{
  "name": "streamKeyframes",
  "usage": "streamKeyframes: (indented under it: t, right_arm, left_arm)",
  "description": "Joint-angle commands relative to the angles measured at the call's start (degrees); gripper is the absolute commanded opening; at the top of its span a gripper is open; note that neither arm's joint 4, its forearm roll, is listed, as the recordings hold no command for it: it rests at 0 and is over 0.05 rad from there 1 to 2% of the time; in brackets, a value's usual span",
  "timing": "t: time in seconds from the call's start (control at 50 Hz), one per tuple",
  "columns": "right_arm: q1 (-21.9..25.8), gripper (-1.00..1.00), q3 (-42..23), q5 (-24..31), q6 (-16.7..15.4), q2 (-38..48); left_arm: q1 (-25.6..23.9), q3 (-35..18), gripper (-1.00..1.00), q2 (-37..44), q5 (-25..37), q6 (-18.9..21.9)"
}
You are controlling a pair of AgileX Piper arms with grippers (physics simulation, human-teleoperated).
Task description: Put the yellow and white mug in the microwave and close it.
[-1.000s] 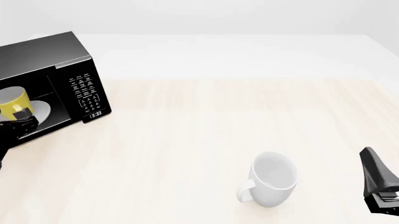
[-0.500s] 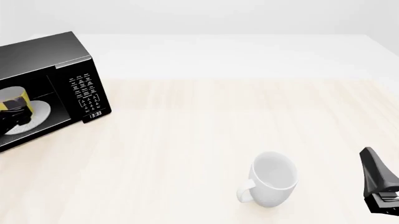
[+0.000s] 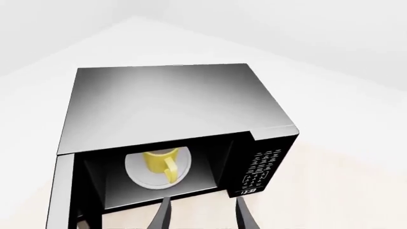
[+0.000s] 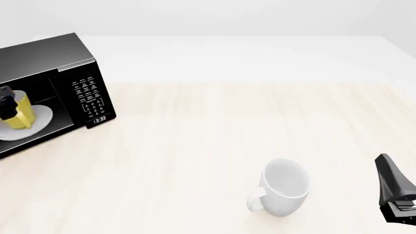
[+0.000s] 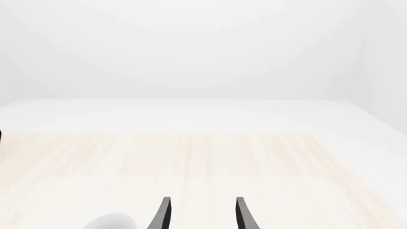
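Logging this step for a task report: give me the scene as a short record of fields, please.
yellow and white mug: upright on the white plate inside the microwave
microwave door: open
left claw: open, empty, outside the microwave, facing its opening
right claw: open, empty, near the table's right side
white mug: on the table, in neither claw
remaining: close the door

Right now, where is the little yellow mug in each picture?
Front view: yellow mug at the far left edge, on the white plate inside the open microwave.
Left wrist view: low and left of centre, inside the microwave, handle facing the camera.
Right wrist view: not in it.
Shared landmark: the microwave's keypad panel.
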Motion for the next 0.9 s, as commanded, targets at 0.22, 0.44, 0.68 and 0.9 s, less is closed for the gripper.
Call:
streamKeyframes:
  t: [0.22, 0.44, 0.68, 0.9]
  right_arm:
    - [-0.01, 1.00, 0.03, -0.11, -0.07, 0.05]
    - [-0.02, 1.00, 0.05, -0.10, 0.13, 0.14]
    - [-0.01, 1.00, 0.03, -0.11, -0.08, 0.03]
    - [-0.01, 1.00, 0.01, -0.06, -0.01, 0.05]
  left_arm:
    - [0.37, -6.92, 1.00, -9.08, 16.69, -2.14]
    - [1.70, -10.59, 1.00, -11.56, 24.15, -3.07]
    - [5.72, -15.77, 1.00, -15.69, 31.80, -2.83]
    - [9.88, -18.93, 1.00, -16.96, 36.43, -3.39]
